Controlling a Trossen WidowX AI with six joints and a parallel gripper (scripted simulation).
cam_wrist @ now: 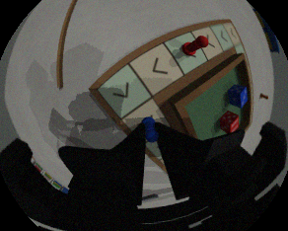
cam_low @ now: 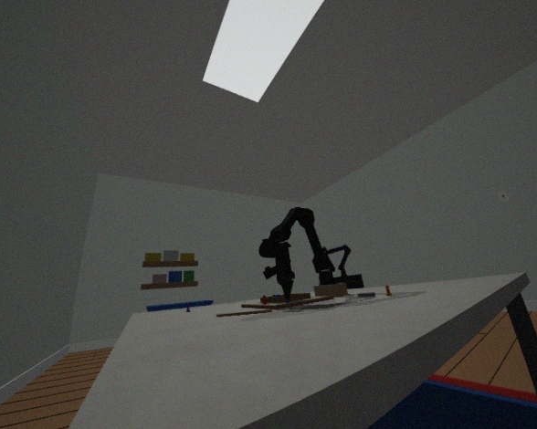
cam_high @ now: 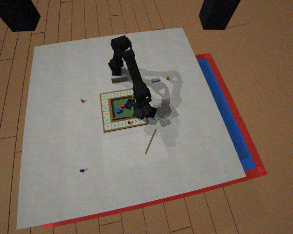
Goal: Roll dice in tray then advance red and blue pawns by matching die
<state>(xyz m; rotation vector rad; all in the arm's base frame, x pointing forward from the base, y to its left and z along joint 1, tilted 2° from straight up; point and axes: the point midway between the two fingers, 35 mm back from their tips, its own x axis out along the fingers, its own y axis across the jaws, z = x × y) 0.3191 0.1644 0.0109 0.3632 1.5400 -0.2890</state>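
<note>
My gripper (cam_wrist: 150,126) (cam_low: 287,298) is low over the board's right column, its fingers nearly together on the blue pawn (cam_wrist: 151,134). The pawn is upright, near the corner square; the arm hides it in the top view. The red pawn (cam_high: 128,122) (cam_wrist: 202,41) stands on a green square of the bottom row, third from that corner. The red die (cam_high: 122,105) (cam_wrist: 230,121) and blue die (cam_high: 117,110) (cam_wrist: 238,96) lie apart in the green tray (cam_high: 110,108). Their top numbers are too blurred to read surely.
The board (cam_high: 101,108) has arrow squares around the tray. A wooden stick (cam_high: 150,141) (cam_wrist: 60,54) lies off its near right corner. A grey block (cam_high: 156,79) and an orange figure (cam_high: 167,77) are behind right. Another orange figure (cam_high: 82,100) is left, a purple one (cam_high: 81,171) front left.
</note>
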